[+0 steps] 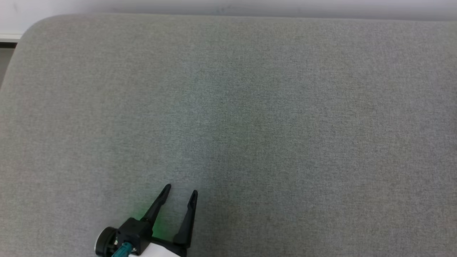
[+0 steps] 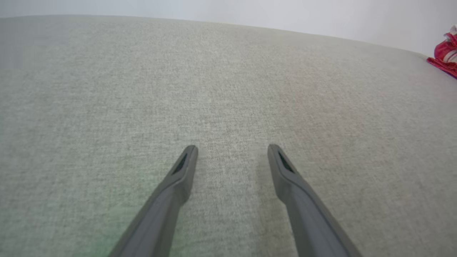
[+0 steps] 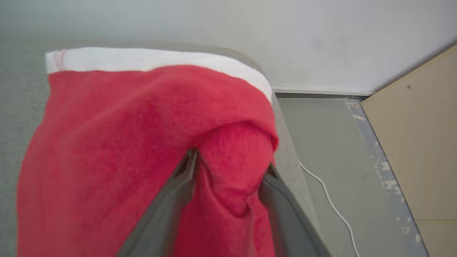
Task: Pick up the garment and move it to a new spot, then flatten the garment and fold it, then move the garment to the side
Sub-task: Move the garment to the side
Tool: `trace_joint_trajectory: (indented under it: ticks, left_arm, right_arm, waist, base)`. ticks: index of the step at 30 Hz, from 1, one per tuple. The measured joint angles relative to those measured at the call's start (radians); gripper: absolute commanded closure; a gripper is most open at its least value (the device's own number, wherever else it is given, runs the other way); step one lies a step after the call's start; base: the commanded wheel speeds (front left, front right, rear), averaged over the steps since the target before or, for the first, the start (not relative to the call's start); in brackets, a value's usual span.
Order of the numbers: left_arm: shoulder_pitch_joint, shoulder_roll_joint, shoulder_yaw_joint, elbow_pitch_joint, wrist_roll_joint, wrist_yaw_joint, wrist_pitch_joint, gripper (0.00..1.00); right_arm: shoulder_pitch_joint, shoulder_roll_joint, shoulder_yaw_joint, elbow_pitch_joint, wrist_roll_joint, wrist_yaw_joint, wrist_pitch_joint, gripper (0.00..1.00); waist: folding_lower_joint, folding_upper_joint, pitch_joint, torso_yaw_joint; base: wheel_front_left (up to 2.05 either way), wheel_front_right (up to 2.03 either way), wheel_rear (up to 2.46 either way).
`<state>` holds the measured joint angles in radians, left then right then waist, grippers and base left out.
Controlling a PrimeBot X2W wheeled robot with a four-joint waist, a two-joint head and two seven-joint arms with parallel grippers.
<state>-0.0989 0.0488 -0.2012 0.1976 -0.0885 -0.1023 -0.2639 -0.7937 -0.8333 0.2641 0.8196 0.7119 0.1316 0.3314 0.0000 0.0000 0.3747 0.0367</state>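
The garment (image 3: pixel 117 135) is red fleece with a white band along its far edge, and it lies at the edge of the grey cushion (image 3: pixel 21 89). My right gripper (image 3: pixel 230 162) stands over it with its fingers spread wide, and a bunched fold of the red cloth sits loosely between them. A small part of the garment (image 2: pixel 446 53) shows at the far right of the left wrist view. My left gripper (image 1: pixel 181 190) hovers open over bare grey fabric at the lower left of the head view, well away from the garment. Nothing is between the fingers of the left gripper (image 2: pixel 232 148).
The wide grey upholstered surface (image 1: pixel 250 107) ends in a rounded corner at the far left, with a pale wall behind it. Beyond the garment the surface drops to a grey floor (image 3: pixel 321 142), where a white cable (image 3: pixel 332 203) lies beside a light wooden panel (image 3: pixel 417 142).
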Motion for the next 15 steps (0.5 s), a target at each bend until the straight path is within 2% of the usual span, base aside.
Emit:
trace_joint_trajectory:
  ticks: [8, 15]
  left_arm:
    - [-0.006, 0.000, 0.014, 0.005, 0.004, -0.003, 0.000, 0.00]
    - [0.009, 0.000, 0.032, -0.001, -0.002, 0.011, 0.000, 0.00]
  right_arm:
    - [-0.039, 0.070, -0.098, 0.162, -0.265, 0.000, -0.217, 0.00]
    - [-0.025, 0.167, -0.181, 0.137, -0.356, 0.000, -0.405, 0.00]
  waist:
    - [0.0000, 0.0000, -0.005, -0.018]
    - [0.0000, 0.0000, -0.057, -0.027]
  base:
    - [0.00, 0.00, 0.00]
    - [0.00, 0.00, 0.00]
